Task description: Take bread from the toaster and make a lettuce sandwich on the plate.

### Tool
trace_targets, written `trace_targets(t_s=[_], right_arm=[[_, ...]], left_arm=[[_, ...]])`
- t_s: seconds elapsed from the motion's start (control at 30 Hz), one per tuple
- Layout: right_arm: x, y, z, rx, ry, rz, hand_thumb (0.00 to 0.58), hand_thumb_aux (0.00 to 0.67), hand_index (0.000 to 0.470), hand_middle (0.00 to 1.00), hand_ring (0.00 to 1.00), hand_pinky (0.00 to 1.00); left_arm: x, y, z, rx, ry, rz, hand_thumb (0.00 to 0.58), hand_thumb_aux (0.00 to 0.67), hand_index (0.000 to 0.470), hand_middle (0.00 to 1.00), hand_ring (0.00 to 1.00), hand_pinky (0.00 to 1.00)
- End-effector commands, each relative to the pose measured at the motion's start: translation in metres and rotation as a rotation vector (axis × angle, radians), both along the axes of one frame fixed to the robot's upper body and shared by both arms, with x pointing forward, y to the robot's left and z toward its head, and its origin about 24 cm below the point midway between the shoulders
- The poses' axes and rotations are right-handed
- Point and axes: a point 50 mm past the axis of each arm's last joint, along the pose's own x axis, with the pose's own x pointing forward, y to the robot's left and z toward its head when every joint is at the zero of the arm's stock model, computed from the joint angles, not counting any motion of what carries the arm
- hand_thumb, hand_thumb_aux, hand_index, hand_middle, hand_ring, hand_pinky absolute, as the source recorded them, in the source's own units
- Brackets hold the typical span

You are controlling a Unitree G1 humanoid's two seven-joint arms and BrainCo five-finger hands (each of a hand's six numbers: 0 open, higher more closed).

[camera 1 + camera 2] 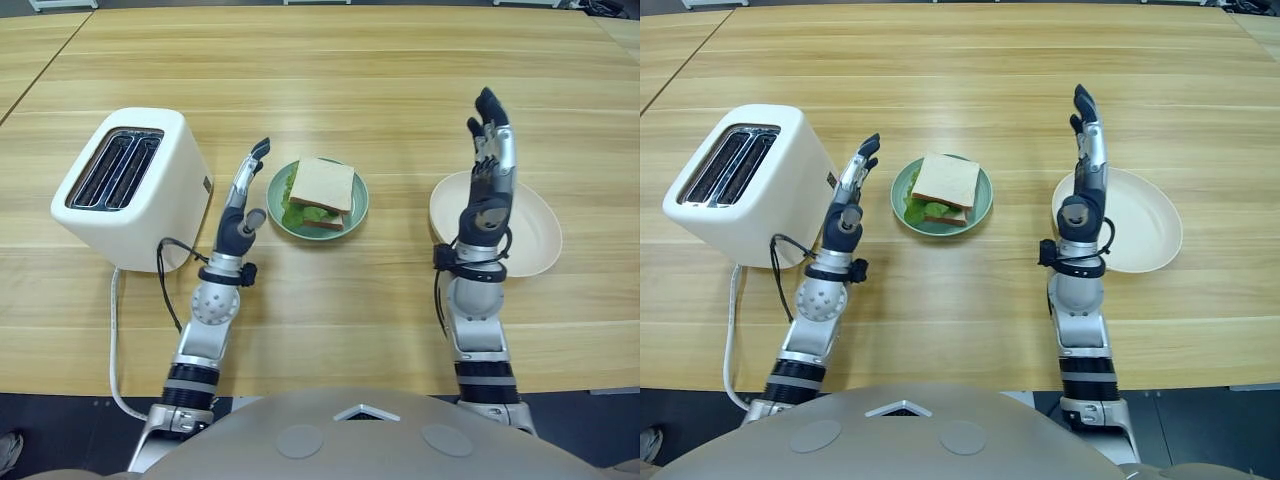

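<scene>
The sandwich (325, 190) lay assembled on the plate (363, 207), about midway between the table's (350, 80) left and right edges and somewhat nearer its near edge than its far one. A top slice (324, 182) sat roughly square over a lower slice, and lettuce (300, 213) protruded at the side facing the left edge.

Handling assessment: the sandwich was judged light, soft and easily crushed. The layers were unbonded, so the top slice was likely to slide on the lettuce (a slick, limp leaf). Any hold was best taken across two opposite crust edges with light pressure, both slices pinched together. The centre of the crumb was to be avoided, as it would dent. The plate was judged stiff and smooth, and its rim offered the safer point for moving the whole.

The left hand (243, 200) stood just beside the plate's left rim, between plate and toaster (140, 200), with its fingers extended and holding nothing. The right hand (490, 160) stood upright towards the right edge, fingers straight and spread slightly, also holding nothing; it stood in front of a pale dish (535, 235).

The toaster sat near the left edge, with its slots (118, 167) dark. Its cord (115, 330) ran off the near edge.

By the layout, the task was judged essentially complete.
</scene>
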Motion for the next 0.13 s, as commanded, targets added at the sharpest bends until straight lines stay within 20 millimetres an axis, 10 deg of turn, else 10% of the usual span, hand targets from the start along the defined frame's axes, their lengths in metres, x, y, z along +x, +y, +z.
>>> trace_targets(t_s=[0.03,0.13], right_arm=[[-0.007,0.0117,-0.0126,-0.002,0.048,0.023,0.0,0.0,0.0,0.0,0.0,0.0],[-0.0104,0.0182,-0.0145,-0.042,0.058,0.069,0.0,0.0,0.0,0.0,0.0,0.0]], left_arm=[[-0.0014,-0.001,-0.0025,-0.013,-0.035,0.04,0.0,0.0,0.0,0.0,0.0,0.0],[-0.003,-0.0024,-0.0044,-0.033,-0.039,0.07,0.0,0.0,0.0,0.0,0.0,0.0]])
